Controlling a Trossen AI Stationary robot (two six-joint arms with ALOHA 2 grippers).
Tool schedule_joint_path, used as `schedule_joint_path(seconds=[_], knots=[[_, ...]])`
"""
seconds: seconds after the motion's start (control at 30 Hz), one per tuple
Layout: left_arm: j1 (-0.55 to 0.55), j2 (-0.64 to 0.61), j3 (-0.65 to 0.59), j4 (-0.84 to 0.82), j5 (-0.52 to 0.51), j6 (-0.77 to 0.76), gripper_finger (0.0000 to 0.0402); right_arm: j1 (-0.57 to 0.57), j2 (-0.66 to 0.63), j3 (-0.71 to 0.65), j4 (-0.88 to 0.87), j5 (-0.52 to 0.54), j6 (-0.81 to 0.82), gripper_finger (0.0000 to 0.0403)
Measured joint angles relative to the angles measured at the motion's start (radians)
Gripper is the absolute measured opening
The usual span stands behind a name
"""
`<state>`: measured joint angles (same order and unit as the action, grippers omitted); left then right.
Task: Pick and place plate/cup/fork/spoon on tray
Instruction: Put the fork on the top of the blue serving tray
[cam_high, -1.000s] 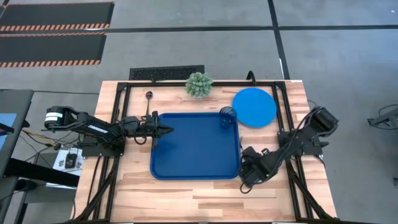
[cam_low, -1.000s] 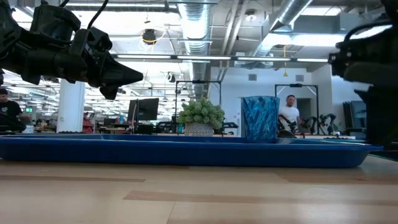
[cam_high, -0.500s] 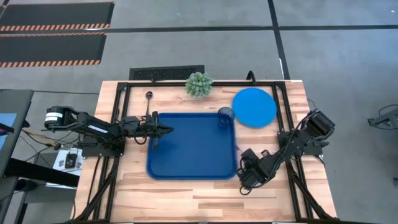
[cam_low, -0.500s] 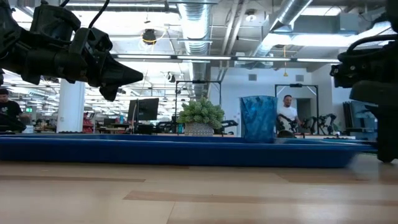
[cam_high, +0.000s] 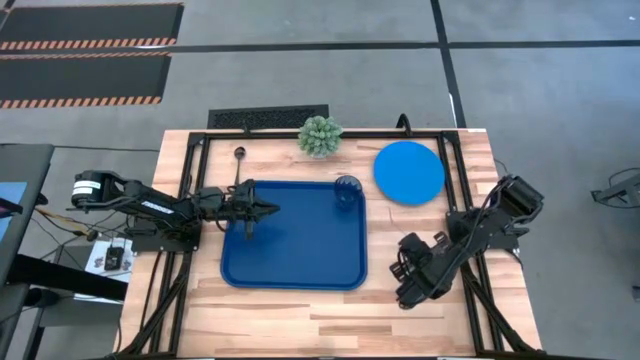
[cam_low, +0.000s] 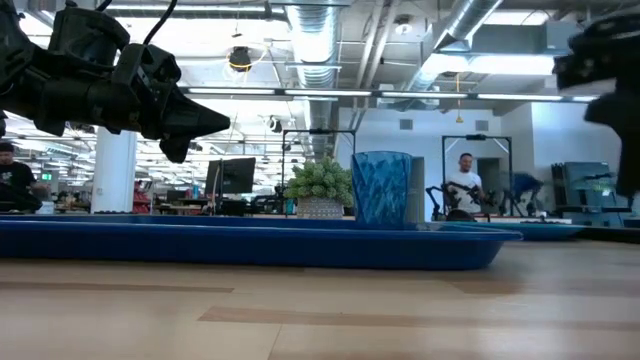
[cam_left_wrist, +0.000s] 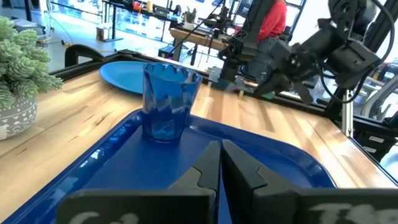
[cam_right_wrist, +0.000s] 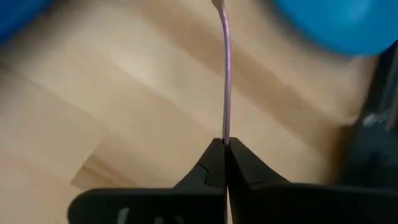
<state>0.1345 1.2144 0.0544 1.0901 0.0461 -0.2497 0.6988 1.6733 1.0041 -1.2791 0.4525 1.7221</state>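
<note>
Right of tray (cam_high: 293, 285), right gripper (cam_right_wrist: 225, 146) clenched on thin fork (cam_right_wrist: 226, 74) handle, fork pointing forward from the fingertips; left gripper (cam_left_wrist: 220, 163) shut over tray

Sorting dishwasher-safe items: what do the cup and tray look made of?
Cup: likely clear blue plastic; it is see-through, with faceted walls catching light. Tray: likely moulded plastic, smooth and slightly glossy, with rounded corners and a raised rim.

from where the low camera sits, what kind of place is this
Probably an open-plan robotics lab or workshop: exposed ceiling ducts overhead, benches with monitors and more metal rigs behind the table, and a person standing among them. Hazard-striped floor mats lie beside the wooden table.
</note>
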Motion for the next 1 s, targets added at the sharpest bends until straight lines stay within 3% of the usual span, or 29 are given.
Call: schedule_joint_path(seconds=[0.1, 0.23, 0.33, 0.43, 0.6, 0.73, 0.87, 1.0], knots=[[0.000, 0.000, 0.000, 0.006, 0.002, -0.009, 0.0000, -0.009, 0.000, 0.047, -0.087, 0.105, 0.001, 0.0015], [-0.005, 0.000, 0.012, 0.017, 0.063, -0.018, 0.0000, -0.039, 0.000, 0.105, -0.108, 0.355, -0.097, 0.0009], [-0.039, 0.000, 0.043, 0.021, 0.086, 0.001, 0.0000, -0.084, 0.000, 0.131, -0.009, 0.530, -0.256, 0.0004], [-0.083, 0.000, 0.075, 0.014, 0.086, 0.036, 0.0002, -0.147, -0.001, 0.139, 0.197, 0.607, -0.527, 0.0005], [-0.141, 0.000, 0.130, -0.047, 0.048, 0.073, 0.0025, -0.261, 0.000, 0.139, 0.609, 0.607, -1.031, 0.0003], [-0.171, 0.000, 0.164, -0.069, -0.033, 0.101, 0.0064, -0.338, 0.000, 0.139, 0.937, 0.581, -1.342, 0.0003], [-0.187, 0.000, 0.206, -0.064, -0.066, 0.161, 0.0112, -0.396, 0.000, 0.139, 1.256, 0.421, -1.574, 0.0003], [-0.187, 0.000, 0.225, -0.062, -0.077, 0.212, 0.0152, -0.431, 0.000, 0.139, 1.459, 0.242, -1.690, 0.0003]])
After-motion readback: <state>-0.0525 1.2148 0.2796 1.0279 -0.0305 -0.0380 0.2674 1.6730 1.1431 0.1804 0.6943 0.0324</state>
